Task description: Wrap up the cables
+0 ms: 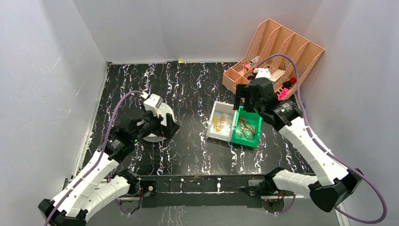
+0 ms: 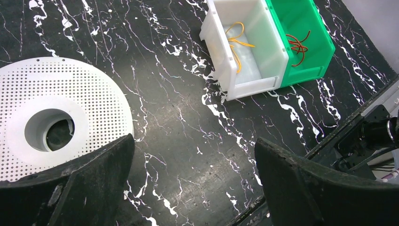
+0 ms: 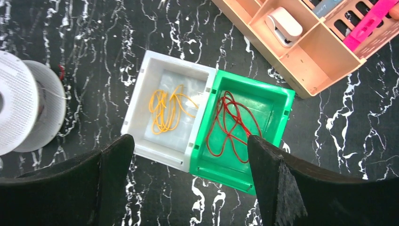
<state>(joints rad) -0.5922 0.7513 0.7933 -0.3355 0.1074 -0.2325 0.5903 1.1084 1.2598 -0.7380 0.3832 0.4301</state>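
A white perforated spool (image 1: 156,133) stands on the black marble table at the left; it also shows in the left wrist view (image 2: 51,94) and the right wrist view (image 3: 19,108). A yellow cable (image 1: 219,124) lies coiled in a white bin (image 1: 217,106), and a red cable (image 1: 244,128) lies in a green bin (image 1: 258,123) next to it. My left gripper (image 1: 170,126) is open and empty, just right of the spool (image 2: 195,155). My right gripper (image 1: 243,100) is open and empty, hovering above the two bins (image 3: 190,150), with the yellow cable (image 3: 167,110) and red cable (image 3: 233,125) below it.
A peach slotted organizer (image 1: 282,47) holding small items stands at the back right, close behind the right gripper. White walls enclose the table on three sides. A black rail (image 1: 202,184) runs along the near edge between the arm bases.
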